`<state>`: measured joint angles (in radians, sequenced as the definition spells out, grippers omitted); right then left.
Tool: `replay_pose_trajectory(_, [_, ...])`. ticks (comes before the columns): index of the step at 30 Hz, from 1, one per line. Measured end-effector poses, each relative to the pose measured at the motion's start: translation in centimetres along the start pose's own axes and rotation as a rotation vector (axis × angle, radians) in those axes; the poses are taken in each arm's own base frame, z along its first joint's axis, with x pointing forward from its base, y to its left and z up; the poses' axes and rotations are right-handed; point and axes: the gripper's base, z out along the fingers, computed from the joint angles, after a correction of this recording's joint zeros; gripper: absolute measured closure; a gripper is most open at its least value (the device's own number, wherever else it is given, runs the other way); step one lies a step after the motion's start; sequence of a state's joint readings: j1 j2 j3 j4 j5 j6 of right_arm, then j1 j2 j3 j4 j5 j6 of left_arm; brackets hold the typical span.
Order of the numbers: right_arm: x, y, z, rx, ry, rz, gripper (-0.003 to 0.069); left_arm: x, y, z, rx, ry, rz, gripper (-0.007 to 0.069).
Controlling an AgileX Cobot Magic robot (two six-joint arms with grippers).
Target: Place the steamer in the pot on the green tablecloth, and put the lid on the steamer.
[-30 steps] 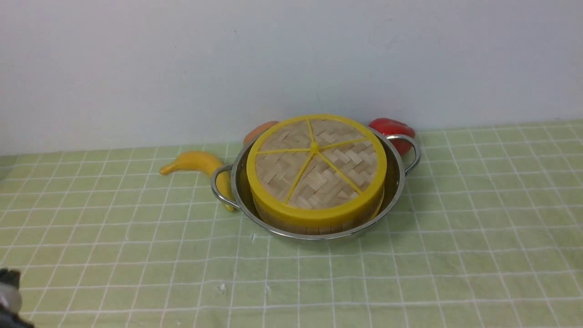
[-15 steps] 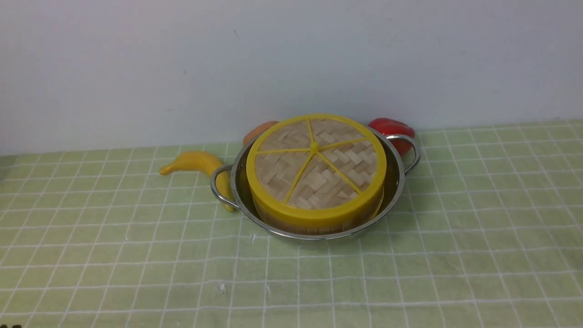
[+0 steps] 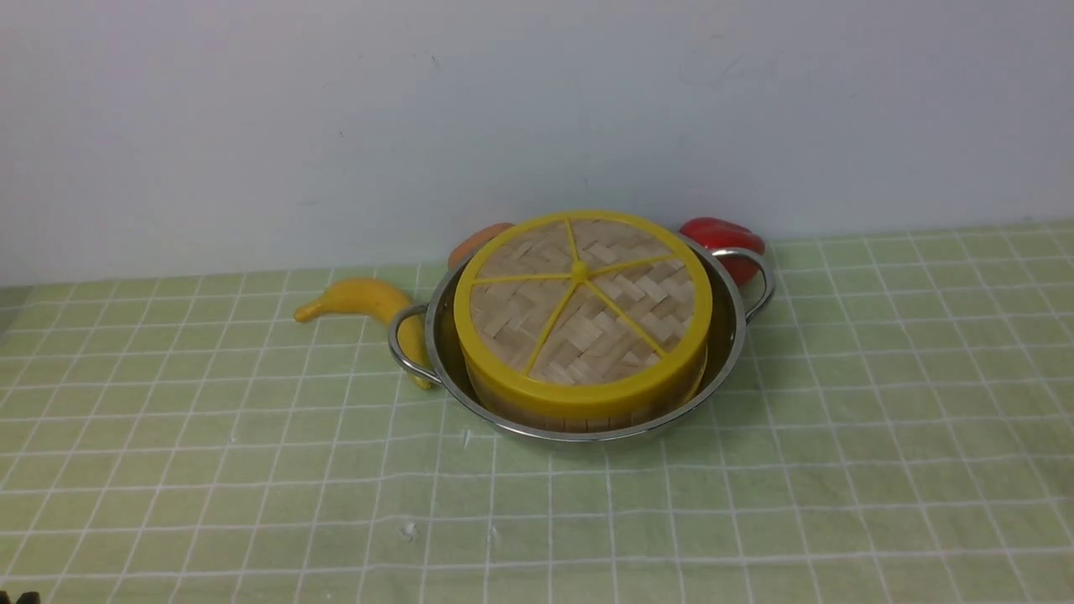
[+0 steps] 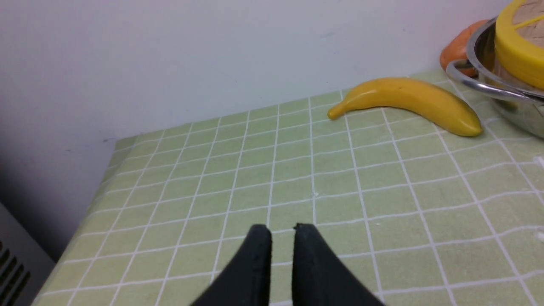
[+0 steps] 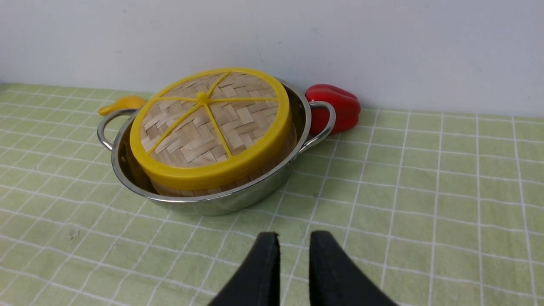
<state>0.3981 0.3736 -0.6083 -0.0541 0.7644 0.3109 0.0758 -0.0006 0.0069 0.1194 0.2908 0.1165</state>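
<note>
The steel pot (image 3: 728,352) stands on the green tablecloth (image 3: 839,470) near the back wall. The steamer (image 3: 587,417) sits inside it; only a strip of its bamboo wall shows. The woven lid (image 3: 581,306) with its yellow rim lies flat on top of the steamer and hides the contents. The right wrist view shows the same stack: pot (image 5: 238,199), lid (image 5: 210,123). My left gripper (image 4: 282,228) is shut and empty, low over the cloth, well left of the pot. My right gripper (image 5: 294,234) is part open and empty, in front of the pot.
A yellow banana (image 3: 361,298) lies against the pot's left handle and shows in the left wrist view (image 4: 408,102). A red pepper (image 3: 722,235) and an orange item (image 3: 478,242) sit behind the pot at the wall. The cloth's left edge (image 4: 106,170) drops off.
The left arm, seen at the bottom left corner of the front view a second ago, has drawn back almost out of that view. The pot, steamer and lid have not moved.
</note>
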Motion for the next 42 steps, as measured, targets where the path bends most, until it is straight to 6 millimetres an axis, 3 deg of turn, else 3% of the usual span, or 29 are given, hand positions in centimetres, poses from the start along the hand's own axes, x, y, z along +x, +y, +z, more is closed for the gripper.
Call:
replay_pose_trajectory(6, [0.2, -0.8, -2.2, 0.094, -0.142, 0.003, 0.0515, 0.0, 0.0, 0.0, 0.0, -0.001, 0.0, 0.0539])
replay_pose_trajectory(14, [3.9, -2.3, -3.2, 0.283, -0.349, -0.013, 0.0498, 0.0, 0.0, 0.0, 0.0, -0.001, 0.0, 0.0529])
replay_pose_trajectory(24, [10.8, -4.7, 2.1, 0.323, -0.325, 0.041, 0.0475, 0.0, 0.0, 0.0, 0.0, -0.002, 0.0, 0.0509])
replay_pose_trajectory(28, [13.0, -5.3, 3.2, 0.324, -0.27, 0.107, 0.0461, 0.0, 0.0, 0.0, 0.0, -0.002, 0.0, 0.0505])
replay_pose_trajectory(42, [13.0, -5.3, 3.3, 0.316, -0.281, 0.142, 0.0419, 0.0, 0.0, 0.0, 0.0, -0.002, 0.0, 0.0475])
